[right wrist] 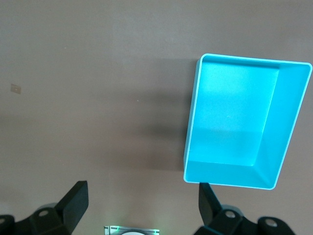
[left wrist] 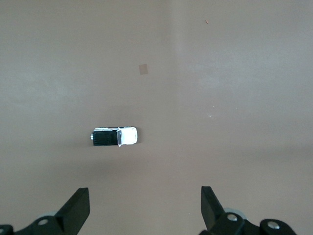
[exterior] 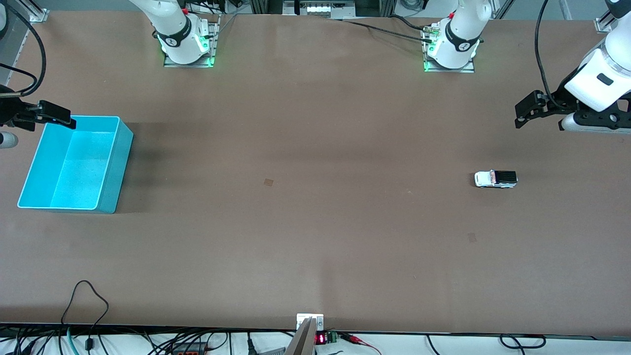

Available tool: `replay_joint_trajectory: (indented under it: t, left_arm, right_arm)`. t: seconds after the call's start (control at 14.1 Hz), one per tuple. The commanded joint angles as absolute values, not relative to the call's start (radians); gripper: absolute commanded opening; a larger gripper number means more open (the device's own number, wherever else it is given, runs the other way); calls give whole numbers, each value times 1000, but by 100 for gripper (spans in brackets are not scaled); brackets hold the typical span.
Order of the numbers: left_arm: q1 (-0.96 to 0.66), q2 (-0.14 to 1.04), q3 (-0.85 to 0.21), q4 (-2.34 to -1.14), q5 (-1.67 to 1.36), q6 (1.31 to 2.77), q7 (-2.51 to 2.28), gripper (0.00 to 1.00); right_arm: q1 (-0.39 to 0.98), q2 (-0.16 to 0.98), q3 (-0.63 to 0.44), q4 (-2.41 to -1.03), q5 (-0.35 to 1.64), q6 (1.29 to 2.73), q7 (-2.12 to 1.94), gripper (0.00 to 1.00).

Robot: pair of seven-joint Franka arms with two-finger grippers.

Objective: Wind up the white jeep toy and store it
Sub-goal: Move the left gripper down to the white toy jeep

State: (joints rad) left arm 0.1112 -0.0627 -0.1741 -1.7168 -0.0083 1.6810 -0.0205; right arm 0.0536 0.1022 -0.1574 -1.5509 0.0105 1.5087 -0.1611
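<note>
The white jeep toy (exterior: 495,179) stood on the desk (exterior: 315,236), near the left pincer (exterior: 530,111) and below its released fingers. It appeared light, rigid and slick; a grip across its flat sides seemed best. The right pincer (exterior: 56,114) waited, released, over the cyan bin (exterior: 109,182), well apart.

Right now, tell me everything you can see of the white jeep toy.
The jeep is a tiny boxy white toy with a black panel over its rear top and dark wheels; it looks like plastic or painted metal. It stands upright on its wheels on the bare brown table, lengthwise along the table, white hood pointing toward the right arm's end. It sits near the left arm's end, nearer the front camera than the left pincer, which hangs open in the air. Nothing touches it but the table.
</note>
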Motion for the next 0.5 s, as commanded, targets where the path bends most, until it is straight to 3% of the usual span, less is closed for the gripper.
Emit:
replay_joint_trajectory:
  t: [0.0, 0.42]
  left_arm:
    - [123, -90, -181, -1721, -3, 1654, -14, 100]
    - [124, -71, -176, -1706, -2, 1654, -29, 100]
  right_arm:
    - [46, 83, -152, -1572, 14, 1520, -166, 100]
    - [43, 83, -152, -1572, 14, 1522, -167, 100]
